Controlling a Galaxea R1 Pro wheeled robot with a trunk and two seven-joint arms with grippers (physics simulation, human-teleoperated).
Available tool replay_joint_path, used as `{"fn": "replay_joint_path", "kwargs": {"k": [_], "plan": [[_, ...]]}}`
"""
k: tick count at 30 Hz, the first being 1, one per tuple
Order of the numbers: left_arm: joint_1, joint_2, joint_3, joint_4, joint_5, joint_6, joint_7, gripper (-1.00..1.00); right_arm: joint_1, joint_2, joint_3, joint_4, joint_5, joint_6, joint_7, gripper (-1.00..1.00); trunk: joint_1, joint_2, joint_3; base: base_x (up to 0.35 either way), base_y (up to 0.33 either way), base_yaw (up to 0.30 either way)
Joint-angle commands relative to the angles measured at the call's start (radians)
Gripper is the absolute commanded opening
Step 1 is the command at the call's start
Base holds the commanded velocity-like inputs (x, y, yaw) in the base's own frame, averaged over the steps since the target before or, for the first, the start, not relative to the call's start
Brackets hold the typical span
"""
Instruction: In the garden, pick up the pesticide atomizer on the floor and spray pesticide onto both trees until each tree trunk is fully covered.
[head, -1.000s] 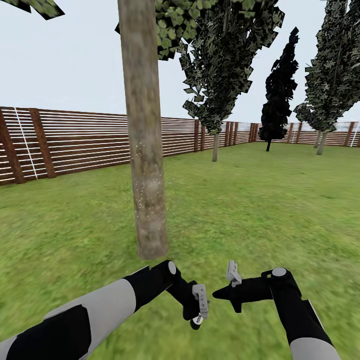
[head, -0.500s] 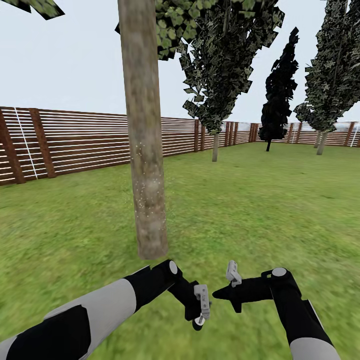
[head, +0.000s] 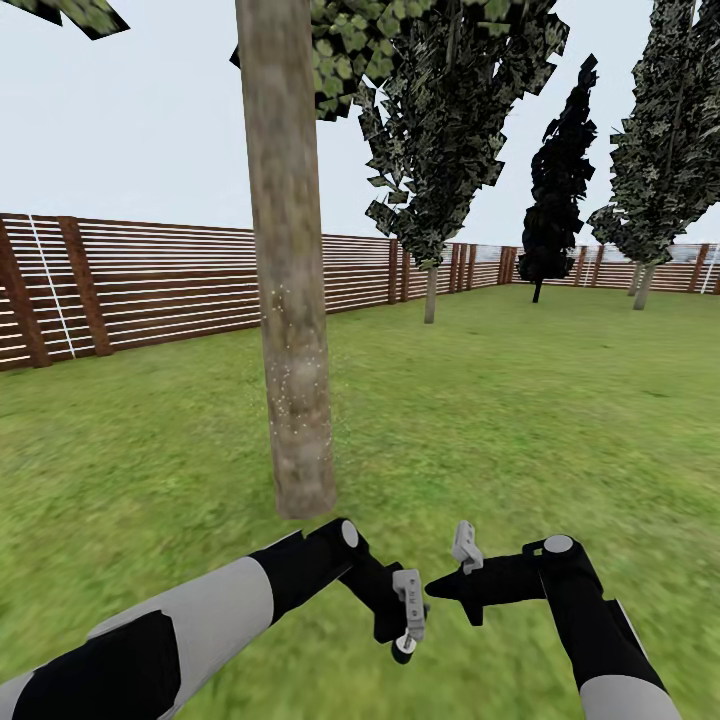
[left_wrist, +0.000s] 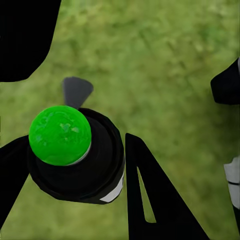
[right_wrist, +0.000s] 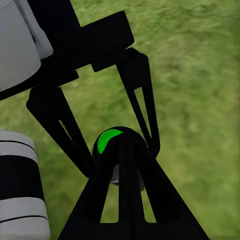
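Head view: the left gripper (head: 405, 622) — clamped round the atomizer (left_wrist: 75, 152) — has sunk slightly; right gripper (head: 440, 586) unchanged, state unclear.

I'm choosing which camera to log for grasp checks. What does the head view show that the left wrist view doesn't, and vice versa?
Head view: the mottled tree trunk, the slatted fence and dark cypress-like trees. Left wrist view: a green-capped black atomizer seated between the fingers of the left end effector, seen close up. Shared: the lawn and that left end effector.
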Motion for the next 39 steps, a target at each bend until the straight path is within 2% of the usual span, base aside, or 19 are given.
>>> {"fn": "replay_joint_path", "kwargs": {"k": [1,22,26,30,33,34,35,36,37,38,39], "plan": [[0.000,0.000,0.000,-0.001,0.000,0.000,0.000,-1.00,0.000,0.000,0.000,0.000,0.000,0.000,0.000,-1.00,0.000,0.000,0.000,0.000,0.000,0.000],[-0.006,0.000,0.002,0.012,0.000,0.003,0.000,-1.00,0.000,0.000,0.000,0.000,0.000,0.000,0.001,-1.00,0.000,0.000,0.000,0.000,0.000,0.000],[-0.013,0.000,0.001,0.220,-0.001,0.001,0.000,-1.00,0.000,-0.002,0.000,0.000,0.000,0.000,0.001,-1.00,0.000,0.000,0.000,0.000,0.000,0.000],[-0.013,0.068,-0.001,0.259,-0.001,0.000,0.000,-1.00,0.000,-0.009,-0.003,0.001,0.000,-0.001,0.001,-1.00,0.000,0.000,0.000,0.000,0.000,0.000],[-0.013,0.135,0.002,0.263,0.003,-0.002,0.003,-1.00,0.000,-0.020,-0.008,0.001,0.001,-0.002,0.001,-1.00,0.000,0.000,0.000,0.000,0.000,0.000],[-0.012,0.160,0.008,0.263,0.009,-0.003,0.007,-1.00,0.000,-0.034,-0.009,0.001,0.001,-0.002,0.001,-1.00,0.000,0.000,0.000,0.000,0.000,0.000],[-0.012,0.184,0.029,0.264,0.026,-0.004,0.010,-1.00,0.001,-0.062,-0.009,0.001,0.001,-0.002,0.001,-1.00,0.000,0.000,0.000,0.000,0.000,0.000],[-0.011,0.209,0.068,0.264,0.051,-0.005,0.017,-1.00,0.002,-0.096,-0.015,0.005,0.001,-0.002,-0.001,-1.00,0.000,0.000,0.000,0.000,0.000,0.000],[-0.008,0.230,0.119,0.264,0.074,-0.010,0.035,-1.00,0.004,-0.141,-0.055,0.011,0.001,-0.003,-0.007,-1.00,0.000,0.000,0.000,0.000,0.000,0.000],[-0.006,0.250,0.165,0.264,0.088,-0.023,0.071,-1.00,0.007,-0.183,-0.151,0.027,0.001,-0.006,-0.010,-1.00,0.000,0.000,0.000,0.000,0.000,0.000],[-0.004,0.271,0.201,0.267,0.100,-0.046,0.108,-1.00,0.012,-0.211,-0.278,0.042,0.001,-0.013,-0.011,-1.00,0.000,0.000,0.000,0.000,0.000,0.000]]}}
